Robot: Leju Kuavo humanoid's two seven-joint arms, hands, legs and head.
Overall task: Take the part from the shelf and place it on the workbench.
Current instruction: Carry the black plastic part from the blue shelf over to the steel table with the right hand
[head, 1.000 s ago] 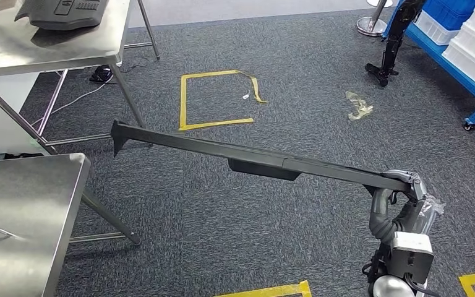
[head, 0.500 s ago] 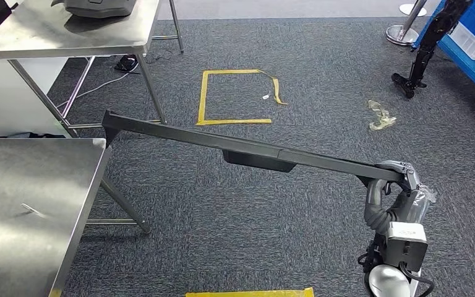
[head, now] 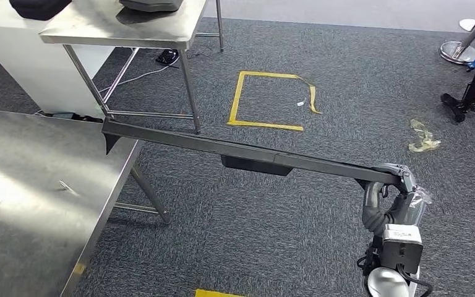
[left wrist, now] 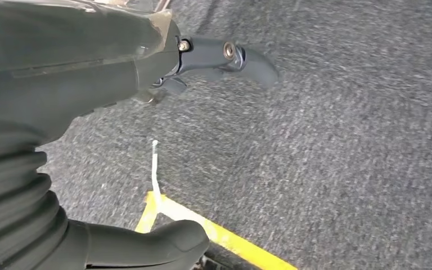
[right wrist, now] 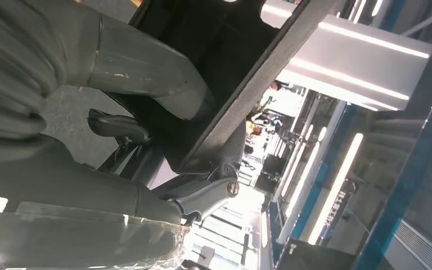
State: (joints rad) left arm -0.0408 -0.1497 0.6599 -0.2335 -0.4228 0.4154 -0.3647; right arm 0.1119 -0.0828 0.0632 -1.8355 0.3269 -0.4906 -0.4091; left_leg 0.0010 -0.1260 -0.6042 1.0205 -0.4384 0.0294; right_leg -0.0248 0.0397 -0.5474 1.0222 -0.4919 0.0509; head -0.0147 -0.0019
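The part [head: 247, 154] is a long, thin black bar with a thicker block under its middle, held roughly level above the carpet. My right hand [head: 393, 185] grips its right end from below. Its pointed left end reaches over the far right corner of the steel workbench [head: 31, 204] on the left. In the right wrist view my right hand [right wrist: 118, 67] wraps around the black part [right wrist: 225, 56]. In the left wrist view my left hand [left wrist: 90, 73] hangs over the carpet holding nothing, its fingers [left wrist: 242, 56] apart from the thumb.
A second steel table [head: 124, 25] with dark objects on it stands at the back left. On the carpet lie a yellow tape square [head: 266, 102] and a crumpled plastic scrap [head: 423, 136]. A black stand [head: 470, 93] is at the far right. A small sliver [head: 68, 185] lies on the workbench.
The camera has turned left, so the whole scene has slid right and the workbench fills more of the left. The part's left end now sits over the bench corner.
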